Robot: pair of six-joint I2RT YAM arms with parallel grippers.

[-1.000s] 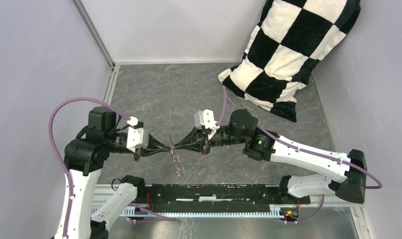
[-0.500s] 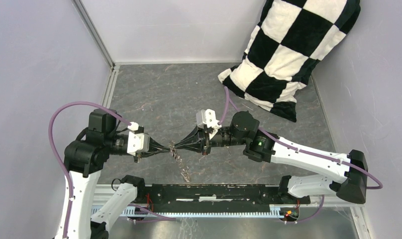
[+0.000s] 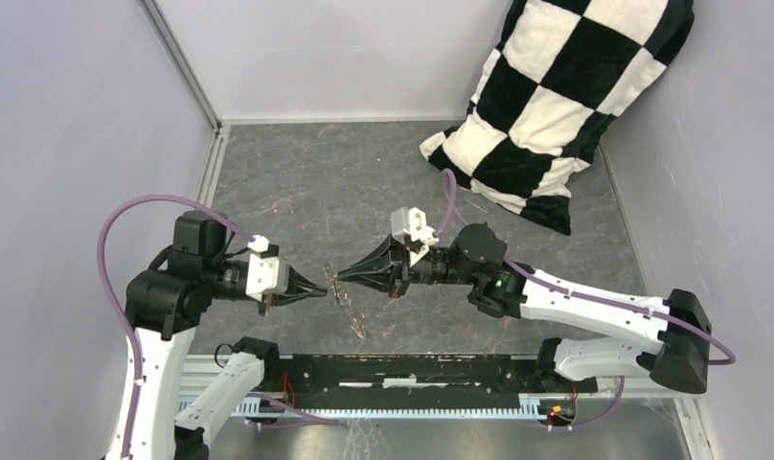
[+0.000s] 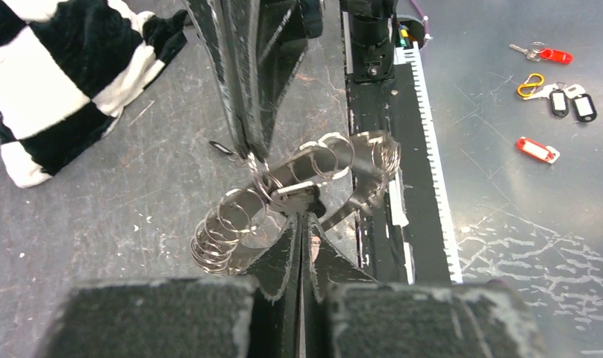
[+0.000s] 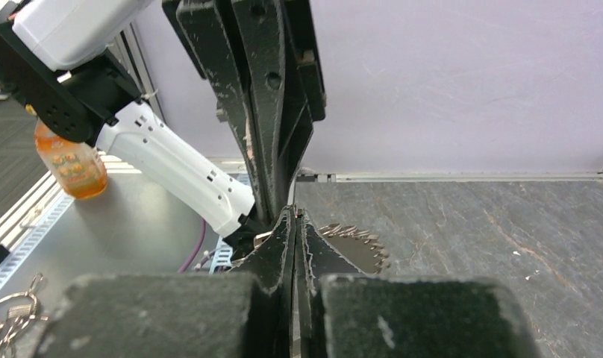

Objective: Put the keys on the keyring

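My right gripper [image 3: 343,278] pinches the keyring [image 4: 321,158], hung between the two tips. My left gripper [image 3: 321,290], fingers pressed together, noses at a black-headed key [image 4: 297,197]. I judge threading underway; next comes fine alignment. Whether that key is gripped or already threaded is unclear.

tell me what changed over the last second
The right tool drew back slightly to the robot's right and its wrist rolled. The keyring hanging from it swung its lower end the same way. The left tool shifted slightly and now seems just off the ring. Both tools stayed shut; the checkered pillow did not move.
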